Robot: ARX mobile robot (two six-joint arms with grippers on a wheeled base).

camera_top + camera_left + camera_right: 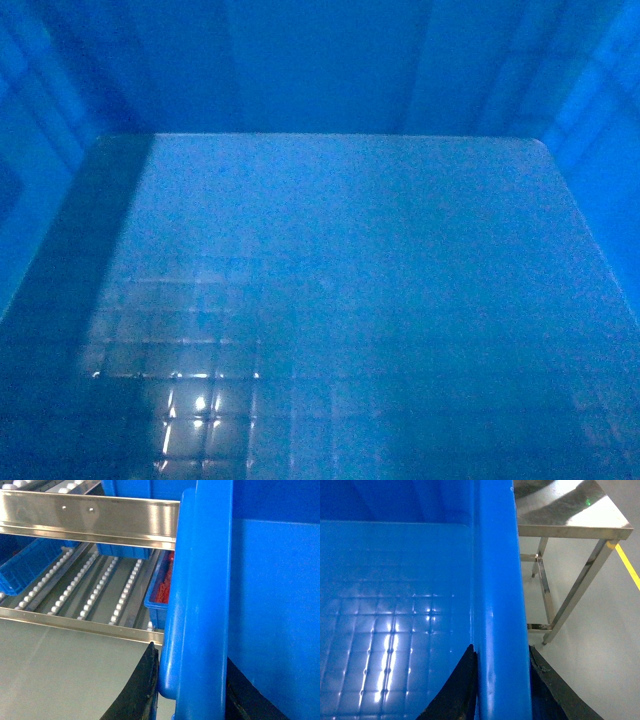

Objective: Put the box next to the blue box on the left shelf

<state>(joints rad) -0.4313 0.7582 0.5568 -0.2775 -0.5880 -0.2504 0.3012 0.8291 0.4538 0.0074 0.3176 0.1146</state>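
Filling the head view almost wholly, the blue crate shows only its inside: a flat floor with a faint grid catching glints of light, and ribbed walls rising at the far end and both sides. Its thick rim is clamped on each side. The left gripper has one black finger on either side of the left rim, closed on it, and the right gripper grips the right rim the same way. Beyond the left rim lies a shelf with roller tracks under a steel rail, holding a blue bin with red contents and another blue bin farther left. Past the right rim stands a steel table over pale floor.
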